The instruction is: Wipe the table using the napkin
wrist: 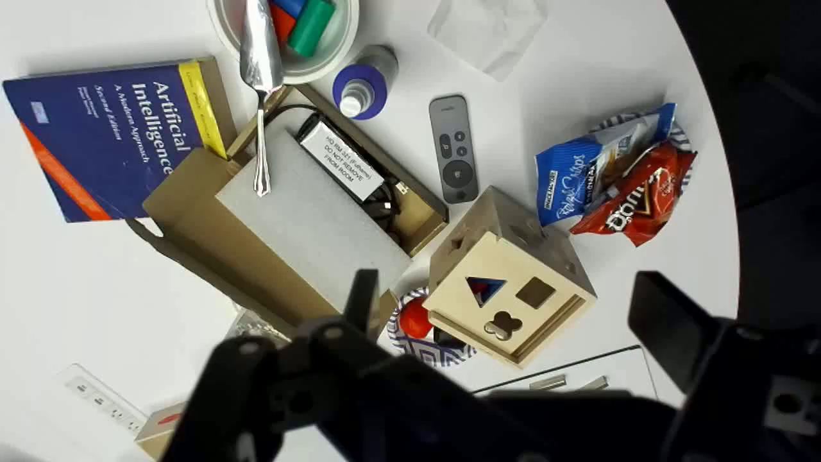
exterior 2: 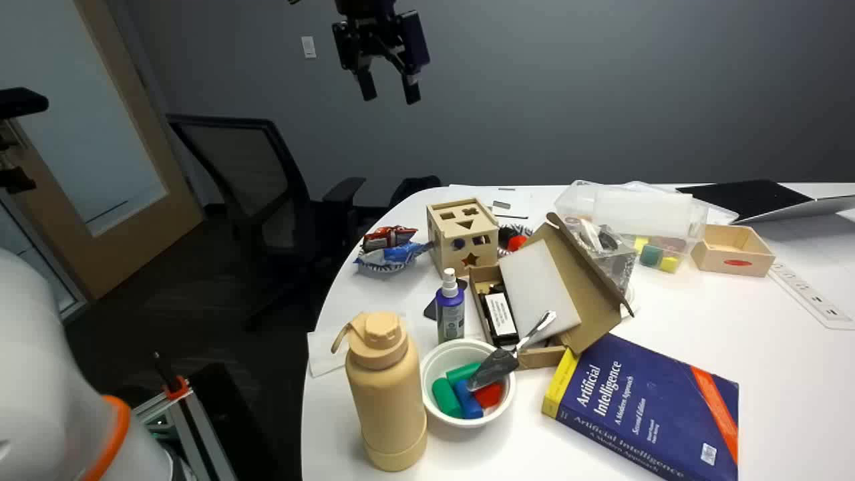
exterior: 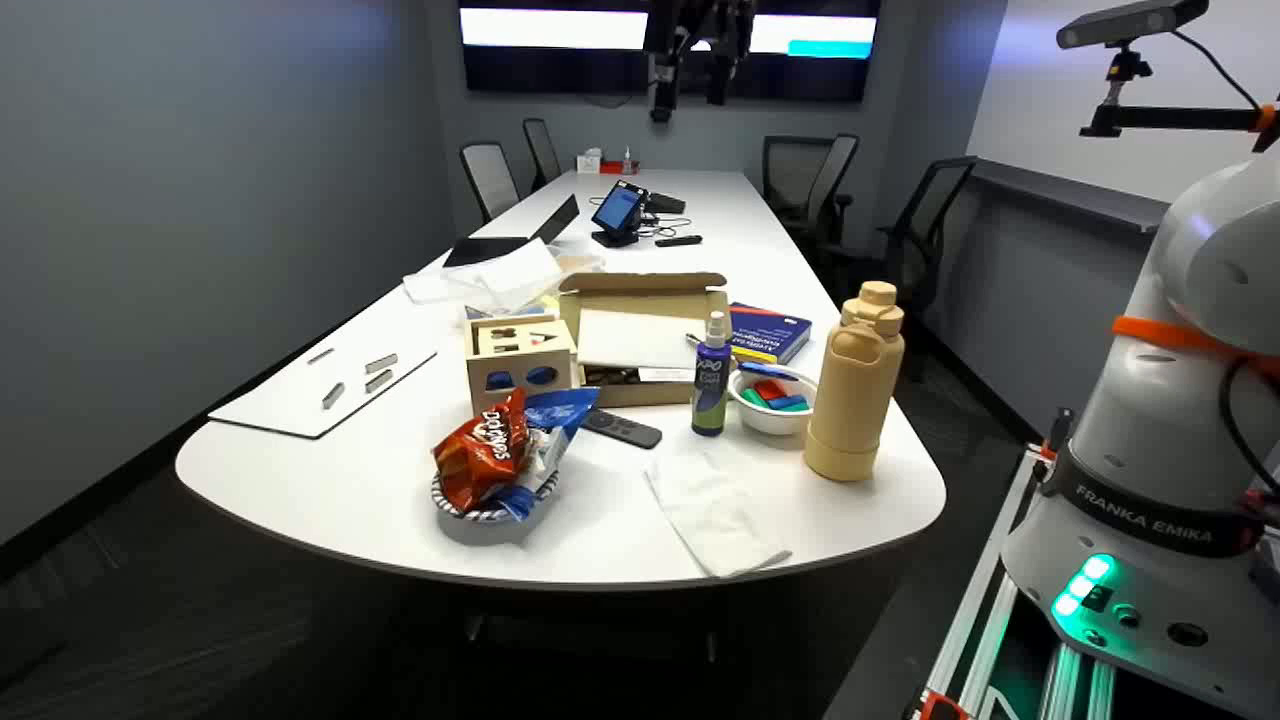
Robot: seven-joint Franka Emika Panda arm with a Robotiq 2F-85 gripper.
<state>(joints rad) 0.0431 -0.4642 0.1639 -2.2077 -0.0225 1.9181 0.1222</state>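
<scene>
Wrist view: the napkin lies spread on the white worktop, lightly creased, cut off by the upper border of this view. Nothing holds it. In an exterior view, you will find it at the rounded end of the worktop, one corner just beside the edge. The tall beige flask stands to one side; the patterned dish with the chip bags sits on the opposite side. The upright spray bottle and the remote control are near its inner end. Farther out, the wooden sorting box shows through the gap between the fingers, which are spread, grip nothing, and hang well above the worktop.

Judging from this layout, you have the pick-up to complete before any wiping. Likely faults from here:

Missed pinch. Cause: a thin, flat sheet offers little raised material; the fingers may slide over it. Close on a crease.

Hard contact. Cause: descending too far in reaching for the sheet.

Napkin over the edge. Cause: an outward push at the near corner.

Toppled flask or spray bottle. Cause: a low lateral approach or too wide a stroke.

Blocked descent. Cause: lowering without first shifting off the sorting box.

Poor alignment. Cause: white on white gives weak contrast.
</scene>
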